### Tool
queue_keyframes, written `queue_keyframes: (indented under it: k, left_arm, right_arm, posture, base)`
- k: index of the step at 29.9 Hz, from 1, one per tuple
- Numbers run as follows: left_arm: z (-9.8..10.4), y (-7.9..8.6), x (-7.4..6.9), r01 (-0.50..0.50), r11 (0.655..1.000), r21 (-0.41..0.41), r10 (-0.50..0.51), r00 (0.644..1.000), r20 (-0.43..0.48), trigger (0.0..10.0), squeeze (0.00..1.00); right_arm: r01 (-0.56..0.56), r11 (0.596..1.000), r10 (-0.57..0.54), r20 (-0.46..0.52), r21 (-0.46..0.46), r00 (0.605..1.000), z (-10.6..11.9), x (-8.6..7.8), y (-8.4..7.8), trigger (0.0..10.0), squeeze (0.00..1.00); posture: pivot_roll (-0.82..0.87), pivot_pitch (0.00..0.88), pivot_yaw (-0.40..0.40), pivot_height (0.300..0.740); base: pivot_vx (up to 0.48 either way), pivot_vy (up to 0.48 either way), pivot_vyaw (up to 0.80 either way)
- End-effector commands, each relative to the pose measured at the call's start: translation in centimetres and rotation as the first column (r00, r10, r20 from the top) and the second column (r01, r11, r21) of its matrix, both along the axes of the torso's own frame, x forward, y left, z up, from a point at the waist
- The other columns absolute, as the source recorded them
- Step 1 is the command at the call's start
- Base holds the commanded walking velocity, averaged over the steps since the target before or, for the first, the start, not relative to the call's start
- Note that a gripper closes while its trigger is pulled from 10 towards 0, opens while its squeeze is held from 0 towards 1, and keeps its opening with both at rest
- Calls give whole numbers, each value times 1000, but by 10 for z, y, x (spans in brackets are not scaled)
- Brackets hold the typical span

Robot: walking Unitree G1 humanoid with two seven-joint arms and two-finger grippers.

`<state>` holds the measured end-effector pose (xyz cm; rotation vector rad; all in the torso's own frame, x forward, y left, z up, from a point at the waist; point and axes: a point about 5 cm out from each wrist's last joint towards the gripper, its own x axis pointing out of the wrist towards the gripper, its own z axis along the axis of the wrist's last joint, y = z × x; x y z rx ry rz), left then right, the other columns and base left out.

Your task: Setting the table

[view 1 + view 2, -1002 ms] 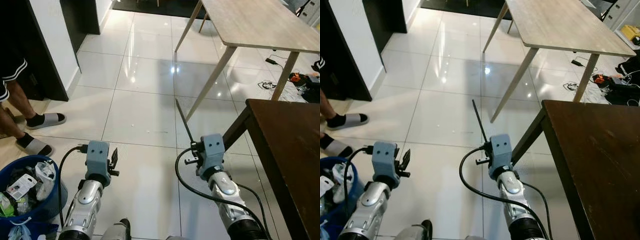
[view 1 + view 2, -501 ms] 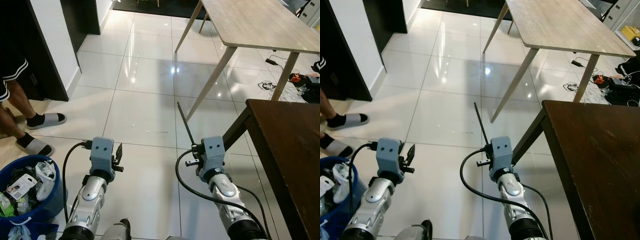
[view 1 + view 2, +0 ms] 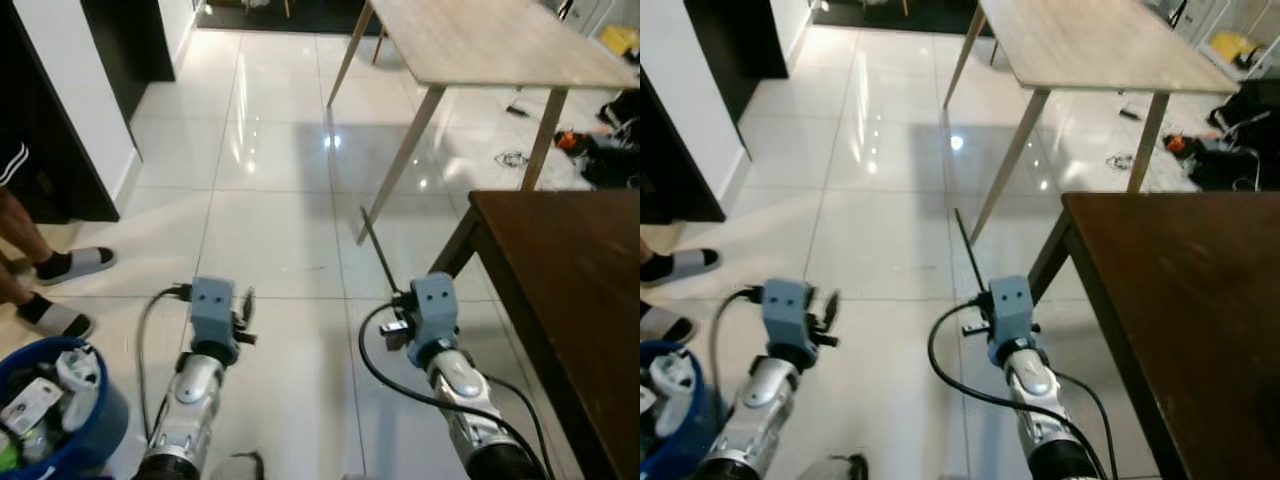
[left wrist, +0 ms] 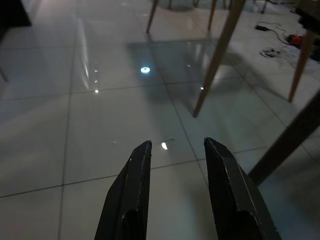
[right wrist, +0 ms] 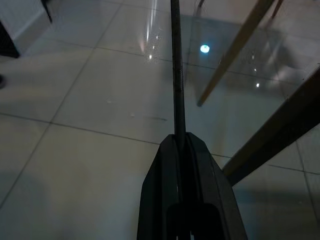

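Above tiled floor: R tool (image 5: 181, 145) pinches thin dark rod (image 5: 175, 65), pointing fwd; L tool (image 4: 175, 150) spread, empty. Step: carrying rod to dark surface (image 3: 570, 270). Next: turn right, lay it down.

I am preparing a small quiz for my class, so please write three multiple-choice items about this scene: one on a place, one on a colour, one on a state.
1. Where is the dark brown table?
A. On the robot's right
B. On its left
C. Behind the person

2. What colour is the bin of rubbish?
A. Red
B. Blue
C. White

3. How stand the jaws of the right gripper?
A. Wide open, empty
B. Shut on a thin dark stick
C. Shut on a plate

Answers: 1 A, it fills the right side of the eye views. 2 B, its rim shows blue. 3 B, the right wrist view shows the jaws closed around the stick.
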<state>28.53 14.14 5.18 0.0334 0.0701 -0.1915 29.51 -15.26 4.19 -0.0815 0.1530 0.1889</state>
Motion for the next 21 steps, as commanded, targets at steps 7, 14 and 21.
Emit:
queue_keyframes:
  k: [7,14,21]
  left_arm:
    - [0,4,-1,-14,1000,1,14,1000,6,10000,0]
    - [2,5,0,-15,1000,-3,15,1000,11,10000,0]
    - [2,5,-1,-12,1000,0,12,1000,14,10000,0]
  right_arm:
    - [-10,1000,10,10,13,1000,2,2,3,10000,0]
    - [-13,1000,13,10,16,1000,2,2,4,10000,0]
    - [-16,1000,16,13,17,1000,2,2,5,10000,0]
  posture:
    - [27,44,-36,740]
    - [27,47,-37,740]
    - [27,50,-39,740]
  base:
    - [327,0,0]
    - [324,0,0]
    - [320,0,0]
